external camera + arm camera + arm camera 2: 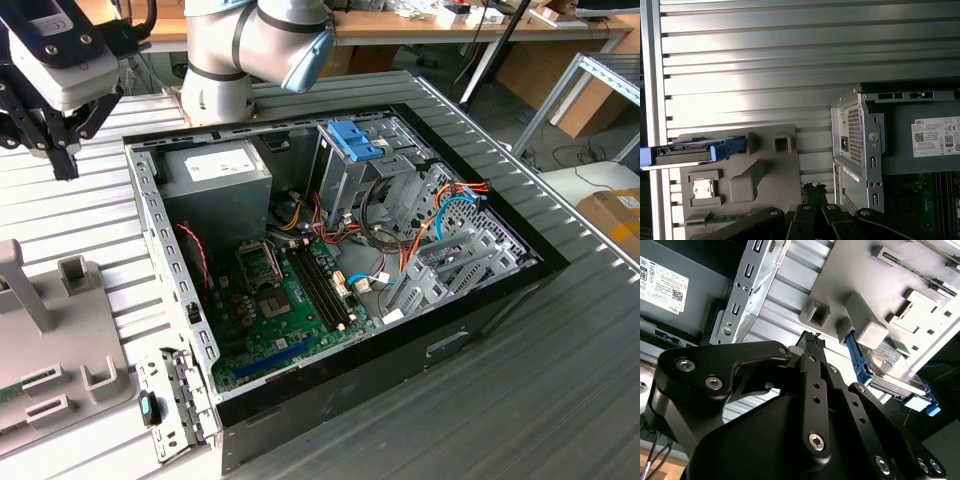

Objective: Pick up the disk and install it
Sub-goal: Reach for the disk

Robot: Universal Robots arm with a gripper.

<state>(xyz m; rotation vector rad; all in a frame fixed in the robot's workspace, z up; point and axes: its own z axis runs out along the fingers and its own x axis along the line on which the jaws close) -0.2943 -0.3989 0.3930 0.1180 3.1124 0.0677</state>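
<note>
The disk [690, 152] is a grey drive in a blue carrier, standing on edge in a slot at the end of the grey fixture [765, 175]. The second wrist view shows the disk [895, 372] with its blue rail held between grey blocks. My gripper [62, 160] hangs above the ribbed table between the fixture and the open computer case [340, 250]. Its black fingers meet at the tips with nothing between them, as seen at the gripper [812, 192] and the gripper [810, 339]. It is well apart from the disk.
Inside the case, a grey power supply box [215, 175] sits at the back. A metal drive cage topped by a bare blue bracket [352, 138] stands beside it. The motherboard [290, 300] and loose cables [440, 215] fill the floor. The arm's base [215, 80] rises behind the case.
</note>
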